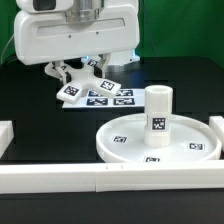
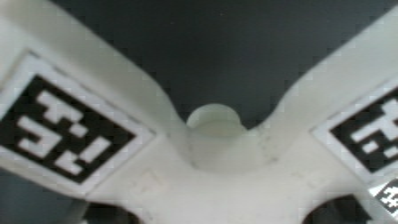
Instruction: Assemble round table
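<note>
Just above the black table point(image 1: 40, 130), the arm's claw point(image 1: 80, 68) hangs at the far side of the scene, holding the cross-shaped piece point(image 1: 70, 90). The claw's tips are closed on the piece. The wrist view is filled by the cross-shaped piece point(image 2: 214, 160) seen very close: two white arms spread apart, each bearing a black-and-white square marker, with a rounded nub between them. Below the piece, toward the exterior view's right, lies the marker board point(image 1: 110, 96). Well apart, nearer the camera, the round disc point(image 1: 125, 150) lies flat with its rim up. The thick leg point(image 1: 159, 112) stands upright on the disc's middle. White border bars point(image 1: 60, 180) run along the near edge.
</note>
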Available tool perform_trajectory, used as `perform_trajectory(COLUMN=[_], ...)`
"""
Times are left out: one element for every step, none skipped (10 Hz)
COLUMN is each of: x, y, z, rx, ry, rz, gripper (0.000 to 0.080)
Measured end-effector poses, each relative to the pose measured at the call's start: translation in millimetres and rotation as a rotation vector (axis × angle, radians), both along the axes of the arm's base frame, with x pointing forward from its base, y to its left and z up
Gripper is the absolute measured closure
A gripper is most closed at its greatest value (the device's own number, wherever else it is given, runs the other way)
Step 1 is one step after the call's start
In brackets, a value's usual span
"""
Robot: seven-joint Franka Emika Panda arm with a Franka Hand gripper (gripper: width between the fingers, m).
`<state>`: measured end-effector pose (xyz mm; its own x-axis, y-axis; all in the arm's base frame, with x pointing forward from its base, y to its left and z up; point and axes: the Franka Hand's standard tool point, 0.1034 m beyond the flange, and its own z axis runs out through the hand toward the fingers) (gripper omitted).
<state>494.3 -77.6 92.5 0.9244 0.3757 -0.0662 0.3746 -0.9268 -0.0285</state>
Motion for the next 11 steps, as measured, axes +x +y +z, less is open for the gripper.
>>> perform_trajectory(x=[5.7,17.9,25.1,30.8,27.4,27.1,27.1,28.5,35.7,44.3,53.2], y=[13.1,28.8,41.0,47.3,43.5,43.5,43.8,47.0,62.8,76.2,87.8], z=[9.0,21.9,30.3,34.7,30.6,30.0,29.9,31.0,37.0,41.8,45.6], rx=[0.009,0.018,0.025,0.029,0.027,0.027,0.027,0.028,0.034,0.034,0.038], ry=[0.000,-0.029,-0.034,-0.042,-0.035,-0.034,-0.034,-0.038,-0.065,-0.087,-0.113], rz=[0.005,0.032,0.047,0.064,0.058,0.058,0.059,0.063,0.089,0.132,0.176], gripper=[0.0344,0.0344,0.0344,0.0344,0.0344,0.0344,0.0344,0.0344,0.0344,0.0344,0.0344])
